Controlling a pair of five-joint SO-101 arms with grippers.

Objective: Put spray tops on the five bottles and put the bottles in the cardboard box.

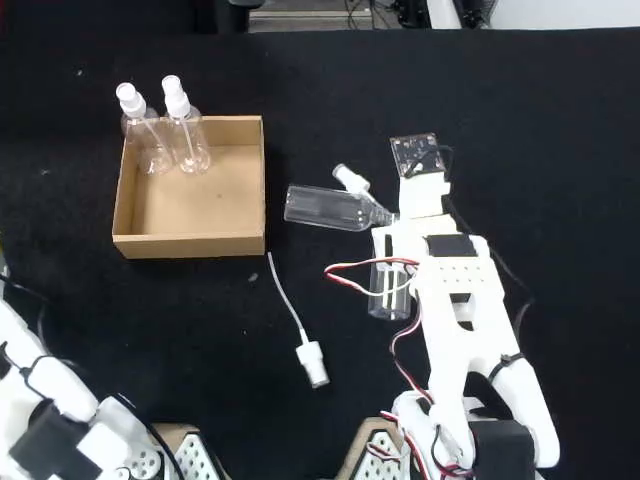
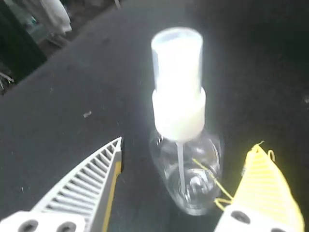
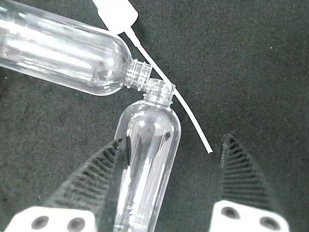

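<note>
Black surface (image 1: 520, 120), high view. Item 1: cardboard box (image 1: 190, 243), upper left of the frame, open-topped. Items 2 and 3: two clear bottles with white spray tops fitted, the left one (image 1: 148, 140) and the right one (image 1: 187, 135), upright side by side at the box's far left corner. Item 4: long uncapped bottle (image 1: 325, 207), lying on its side at frame centre, neck pointing right. Item 5: short spray top (image 1: 351, 178), lying just above that neck. Item 6: second uncapped bottle (image 1: 388, 295), lying below item 4, partly under the right arm (image 1: 455, 300); in the right wrist view its open mouth touches the neck of item 4. Item 7: loose spray top (image 1: 312, 362), lower centre, its thin dip tube running up and left toward the box. Right gripper (image 3: 176, 139): fingers spread apart, holding nothing, item 6 lying along the inner edge of one finger. Left gripper (image 2: 188, 142): fingers spread wide, a fifth capped bottle (image 2: 186, 164) standing between them, apart from both.
</note>
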